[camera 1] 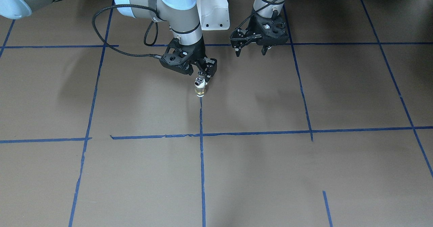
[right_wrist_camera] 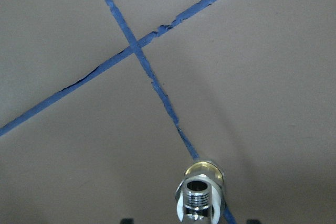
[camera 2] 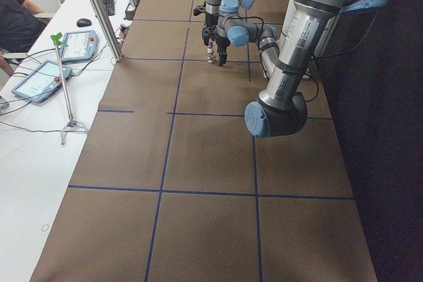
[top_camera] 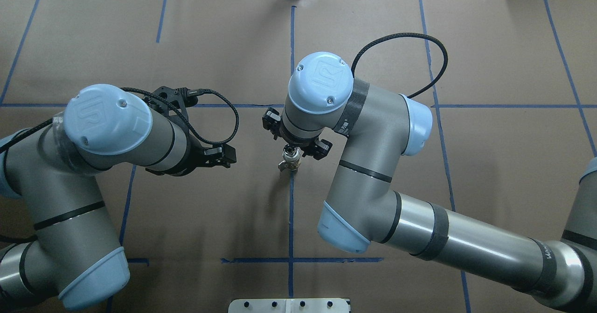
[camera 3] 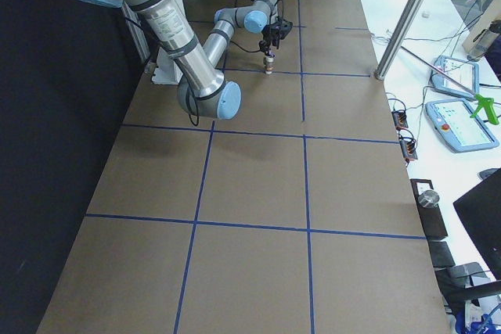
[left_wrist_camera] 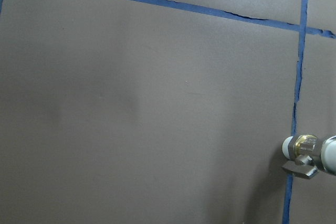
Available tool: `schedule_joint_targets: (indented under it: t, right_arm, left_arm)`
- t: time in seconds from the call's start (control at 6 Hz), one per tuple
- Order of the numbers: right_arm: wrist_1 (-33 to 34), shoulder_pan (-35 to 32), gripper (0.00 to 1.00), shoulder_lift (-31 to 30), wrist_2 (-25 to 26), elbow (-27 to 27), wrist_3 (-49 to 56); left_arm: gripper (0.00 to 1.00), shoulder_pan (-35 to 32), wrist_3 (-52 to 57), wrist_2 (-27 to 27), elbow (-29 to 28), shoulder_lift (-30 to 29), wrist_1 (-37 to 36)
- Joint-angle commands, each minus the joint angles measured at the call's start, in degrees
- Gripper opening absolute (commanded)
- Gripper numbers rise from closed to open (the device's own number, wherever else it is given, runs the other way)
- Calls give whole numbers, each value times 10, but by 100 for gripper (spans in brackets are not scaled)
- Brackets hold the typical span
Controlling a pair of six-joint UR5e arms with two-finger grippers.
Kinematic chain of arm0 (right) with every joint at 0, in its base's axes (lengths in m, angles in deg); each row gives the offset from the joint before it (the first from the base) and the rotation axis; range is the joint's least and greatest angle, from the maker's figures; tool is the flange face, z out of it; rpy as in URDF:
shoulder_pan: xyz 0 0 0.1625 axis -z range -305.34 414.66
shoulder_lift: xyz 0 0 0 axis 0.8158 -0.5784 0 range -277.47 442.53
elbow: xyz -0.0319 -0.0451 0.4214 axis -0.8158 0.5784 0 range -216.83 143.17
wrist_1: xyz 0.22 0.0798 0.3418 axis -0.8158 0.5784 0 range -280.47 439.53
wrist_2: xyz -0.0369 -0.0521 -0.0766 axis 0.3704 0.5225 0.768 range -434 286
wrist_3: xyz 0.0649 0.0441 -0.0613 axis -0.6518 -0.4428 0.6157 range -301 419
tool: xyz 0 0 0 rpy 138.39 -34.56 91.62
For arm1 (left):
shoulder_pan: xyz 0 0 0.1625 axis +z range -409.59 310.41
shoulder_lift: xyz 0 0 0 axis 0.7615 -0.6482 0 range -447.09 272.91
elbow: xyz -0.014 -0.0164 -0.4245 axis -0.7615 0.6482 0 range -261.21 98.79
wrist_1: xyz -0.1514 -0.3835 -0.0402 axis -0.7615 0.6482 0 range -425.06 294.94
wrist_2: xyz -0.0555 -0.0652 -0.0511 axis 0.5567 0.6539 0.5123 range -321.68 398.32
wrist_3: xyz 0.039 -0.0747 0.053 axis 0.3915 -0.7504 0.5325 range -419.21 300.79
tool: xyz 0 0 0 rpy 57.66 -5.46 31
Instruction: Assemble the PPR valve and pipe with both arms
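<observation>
A small valve (camera 1: 200, 86) stands upright on the brown table over a blue tape line, with a chrome threaded end on top, a white middle and a brass base. My right gripper (camera 1: 203, 75) comes down on it from above and is opening at its top. The valve also shows in the overhead view (top_camera: 290, 161) and in the right wrist view (right_wrist_camera: 199, 192). My left gripper (camera 1: 250, 52) is open and empty, hanging a short way to the valve's side, pointed down at the table. The left wrist view shows the valve (left_wrist_camera: 303, 150) at its right edge. No separate pipe is in view.
Blue tape lines (camera 1: 201, 135) divide the brown table into squares. The white pedestal base (camera 1: 214, 14) stands at the robot's side. A white desk with tablets (camera 2: 46, 77) and a metal post (camera 2: 99, 11) run along the far side.
</observation>
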Motion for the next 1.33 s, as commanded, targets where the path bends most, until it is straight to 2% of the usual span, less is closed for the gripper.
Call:
schedule_joint_targets:
  t: [0.0,0.17,0.33,0.5,0.83,1.17]
  right_arm:
    - [-1,-27,100,-70,-12,-105,8]
    - [-2,-53,100,-166,-37,-199,67]
    - [-5,-84,100,-261,-62,-260,130]
    - [-6,-127,100,-333,-68,-273,226]
    - [-3,-274,100,-418,-155,-266,460]
    - [-1,-401,100,-492,-201,-219,724]
  left_arm:
    - [100,-5,31,3,3,9,-1]
    - [100,-8,78,4,16,40,-1]
    - [100,-30,139,5,24,68,0]
    - [100,-61,220,29,26,98,0]
    - [100,-158,383,103,33,180,1]
    - [100,-303,584,184,11,242,-2]
